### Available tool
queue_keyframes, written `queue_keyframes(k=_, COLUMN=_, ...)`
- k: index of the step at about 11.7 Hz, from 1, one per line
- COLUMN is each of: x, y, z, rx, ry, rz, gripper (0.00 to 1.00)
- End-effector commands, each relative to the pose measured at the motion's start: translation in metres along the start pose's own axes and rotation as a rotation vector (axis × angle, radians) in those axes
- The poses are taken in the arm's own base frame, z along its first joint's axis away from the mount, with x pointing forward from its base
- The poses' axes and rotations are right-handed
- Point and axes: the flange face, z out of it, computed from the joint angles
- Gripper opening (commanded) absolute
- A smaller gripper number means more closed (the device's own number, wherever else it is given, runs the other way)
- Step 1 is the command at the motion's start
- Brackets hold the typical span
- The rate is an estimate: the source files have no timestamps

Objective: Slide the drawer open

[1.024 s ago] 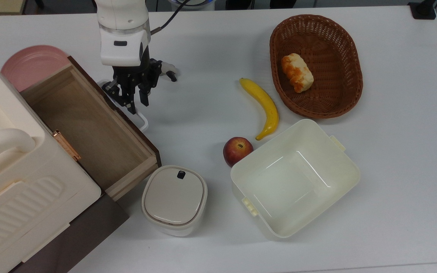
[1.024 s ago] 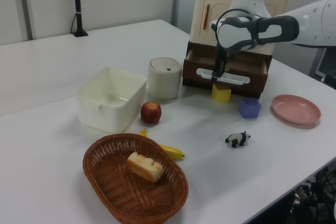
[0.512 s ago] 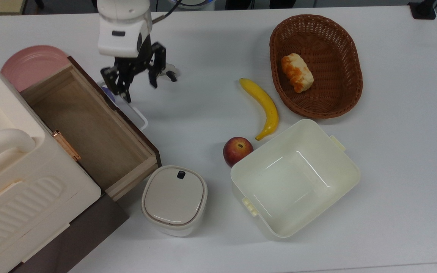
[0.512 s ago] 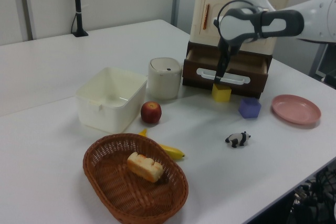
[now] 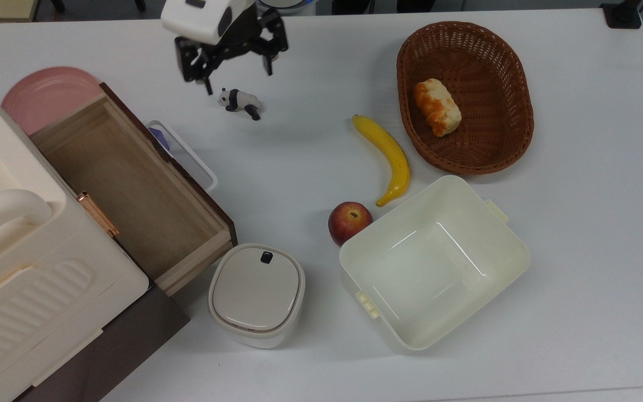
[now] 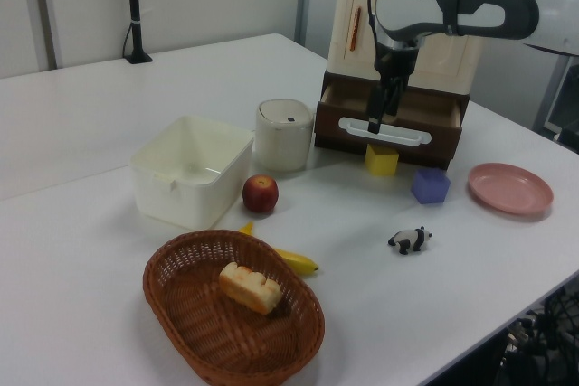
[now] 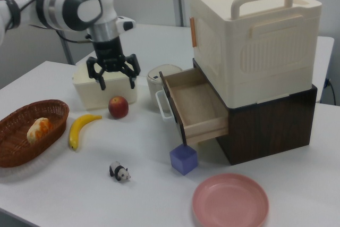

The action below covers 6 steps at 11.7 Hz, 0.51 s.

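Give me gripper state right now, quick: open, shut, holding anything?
Gripper: open, fingers spread, holding nothing. It hangs in the air, off the white loop handle of the drawer, which stands pulled out.

The drawer (image 5: 132, 190) stands pulled out from under the cream case (image 5: 25, 268), its light wood inside bare and its dark front panel carrying a white loop handle (image 5: 185, 153). A pink plate (image 5: 42, 95) lies just behind the drawer's far corner. The claw (image 5: 231, 60) hangs with its fingers spread, holding nothing, apart from the handle and above a small panda figure (image 5: 239, 101) on the white worktop (image 5: 578, 251). A lidded cream pot (image 5: 257, 295) sits beside the drawer's near corner. An apple (image 5: 349, 222) touches the white square tub (image 5: 436, 262), a banana (image 5: 388, 156) lies between them and the wicker basket (image 5: 500, 145), which holds a piece of bread (image 5: 437, 106).
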Motion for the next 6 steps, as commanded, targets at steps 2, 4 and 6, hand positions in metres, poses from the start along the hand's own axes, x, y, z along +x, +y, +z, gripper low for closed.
queue_keyframes(k=2, x=-0.004, y=-0.04, z=-0.022, rx=0.01, ry=-0.022, rz=0.392, gripper=1.0)
queue_keyframes(k=4, x=-0.012, y=-0.039, z=-0.019, rx=0.006, ry=-0.081, rz=0.434, gripper=1.0)
queue_keyframes(k=6, x=-0.021, y=-0.03, z=-0.042, rx=0.003, ry=-0.084, rz=0.496, gripper=1.0)
